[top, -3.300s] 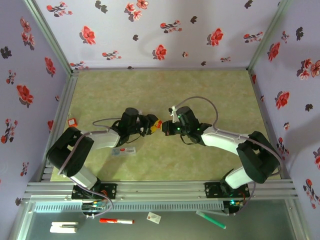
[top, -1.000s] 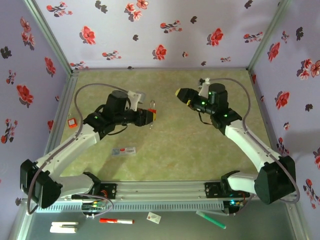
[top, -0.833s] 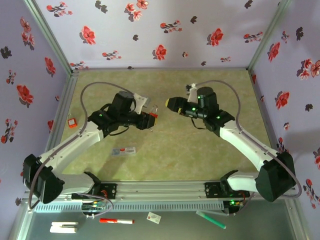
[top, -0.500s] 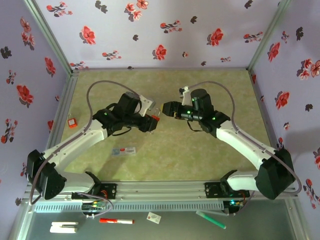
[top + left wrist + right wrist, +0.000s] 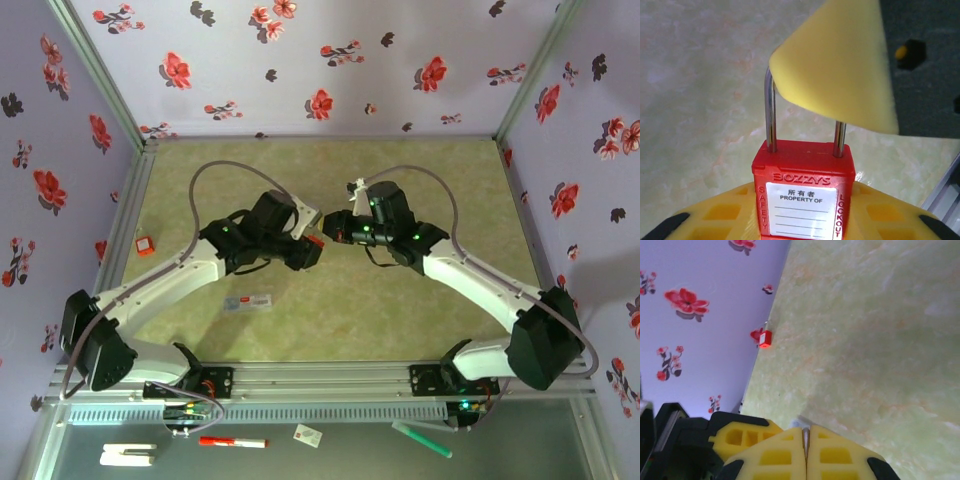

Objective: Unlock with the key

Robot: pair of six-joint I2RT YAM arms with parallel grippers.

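Right end effector (image 5: 804, 446) pressed together at the top of the red padlock's metal shackle; left end effector (image 5: 304, 251) pinches that padlock's body

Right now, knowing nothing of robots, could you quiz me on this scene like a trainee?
1. True or false: the left gripper holds the red plastic padlock by its body.
2. The right gripper is: A) wide open, B) shut, C) holding a pen.
3. Fill in: a second small red padlock lies at the green table's ___ edge.
Key: 1 true; 2 B; 3 left.
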